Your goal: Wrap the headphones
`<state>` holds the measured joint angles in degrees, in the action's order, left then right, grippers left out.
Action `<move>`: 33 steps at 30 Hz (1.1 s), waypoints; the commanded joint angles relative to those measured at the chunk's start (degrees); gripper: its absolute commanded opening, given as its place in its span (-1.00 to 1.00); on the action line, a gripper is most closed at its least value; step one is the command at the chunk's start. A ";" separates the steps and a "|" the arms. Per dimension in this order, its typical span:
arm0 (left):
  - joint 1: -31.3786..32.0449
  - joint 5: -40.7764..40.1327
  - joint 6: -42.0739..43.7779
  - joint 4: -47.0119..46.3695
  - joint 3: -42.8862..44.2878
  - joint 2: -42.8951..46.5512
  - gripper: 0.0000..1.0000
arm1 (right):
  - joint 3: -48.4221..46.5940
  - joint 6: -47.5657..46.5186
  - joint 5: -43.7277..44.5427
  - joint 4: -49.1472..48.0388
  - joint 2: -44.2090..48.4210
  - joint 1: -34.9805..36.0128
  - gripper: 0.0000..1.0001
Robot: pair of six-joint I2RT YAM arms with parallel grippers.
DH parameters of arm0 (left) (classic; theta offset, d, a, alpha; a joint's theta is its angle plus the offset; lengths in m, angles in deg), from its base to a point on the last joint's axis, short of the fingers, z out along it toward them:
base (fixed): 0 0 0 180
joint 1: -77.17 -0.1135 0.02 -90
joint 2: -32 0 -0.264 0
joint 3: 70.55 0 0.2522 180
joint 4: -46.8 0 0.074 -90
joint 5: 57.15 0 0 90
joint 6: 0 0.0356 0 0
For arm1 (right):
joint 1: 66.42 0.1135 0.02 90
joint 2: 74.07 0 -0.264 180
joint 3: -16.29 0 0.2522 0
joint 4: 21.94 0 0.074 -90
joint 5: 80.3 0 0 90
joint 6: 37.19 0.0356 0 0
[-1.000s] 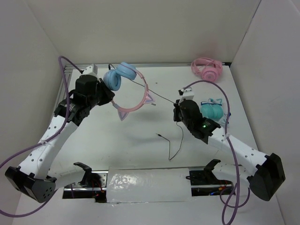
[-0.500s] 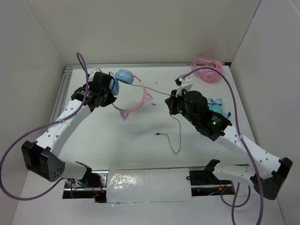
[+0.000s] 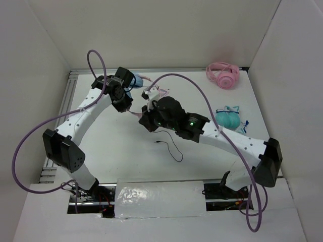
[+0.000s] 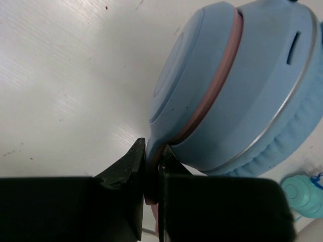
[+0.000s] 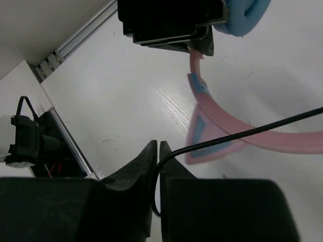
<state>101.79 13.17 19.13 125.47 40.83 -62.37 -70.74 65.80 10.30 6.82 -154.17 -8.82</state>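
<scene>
The headphones have light-blue ear cups (image 3: 137, 80) and a pink headband with cat ears (image 3: 161, 92); in the top view the arms hide most of them. My left gripper (image 3: 129, 101) is shut on the headband end just under an ear cup (image 4: 232, 85), with the jaws pinching it (image 4: 153, 166). My right gripper (image 3: 143, 120) is shut on the thin black cable (image 5: 237, 135), right beside the headband and cat ear (image 5: 212, 131). The loose cable end (image 3: 171, 149) trails on the table.
All-pink headphones (image 3: 223, 75) lie at the far right corner. Teal headphones (image 3: 229, 118) lie at the right, behind my right forearm. A foil-covered panel (image 3: 159, 197) runs along the near edge. White walls close in the left, back and right sides.
My right arm has swung left across the table with the cable, up to the headband. My left gripper has come down with the headphones, turning them.
</scene>
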 commanded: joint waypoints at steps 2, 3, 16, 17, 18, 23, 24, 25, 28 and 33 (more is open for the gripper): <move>0.07 0.43 -10.17 -4.25 2.58 -0.38 -1.00 | -2.23 2.82 -6.75 -8.91 -1.56 3.30 -0.64; 0.25 1.04 -9.29 -7.48 1.88 0.67 -1.00 | -0.05 2.74 -7.28 -10.51 -1.38 3.30 -0.61; 0.95 6.41 -4.81 -18.67 -3.66 11.57 -1.00 | 18.49 -1.13 -13.96 -33.97 -1.38 2.87 -0.27; 0.95 6.58 -4.45 -19.28 -3.84 12.36 -1.00 | 19.65 -1.13 -14.05 -35.90 -1.73 2.60 -0.25; 0.87 7.28 -3.76 -20.77 -4.11 13.67 -1.00 | 20.79 -1.13 -13.87 -39.49 -2.08 2.43 -0.24; 1.04 9.31 -0.07 -25.26 -5.78 17.54 -1.00 | 30.54 0.27 -5.56 -57.47 -3.05 2.34 0.09; 1.04 9.40 -0.23 -25.18 -5.69 17.99 -1.00 | 34.04 0.45 -3.96 -60.50 -3.14 2.34 0.20; 1.04 9.40 -0.32 -25.35 -5.86 18.43 -1.00 | 35.47 0.45 -2.20 -62.88 -3.31 2.25 0.29; 1.13 10.45 0.56 -26.84 -6.83 19.83 -1.00 | 38.82 1.86 4.13 -70.98 -5.50 2.07 0.93; 1.48 10.89 0.73 -27.90 -7.89 21.85 -1.00 | 36.37 2.39 2.82 -78.53 -13.48 2.42 0.99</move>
<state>102.78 22.76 19.15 104.83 32.79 -43.31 -32.27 67.96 10.61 -58.49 -164.05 -6.67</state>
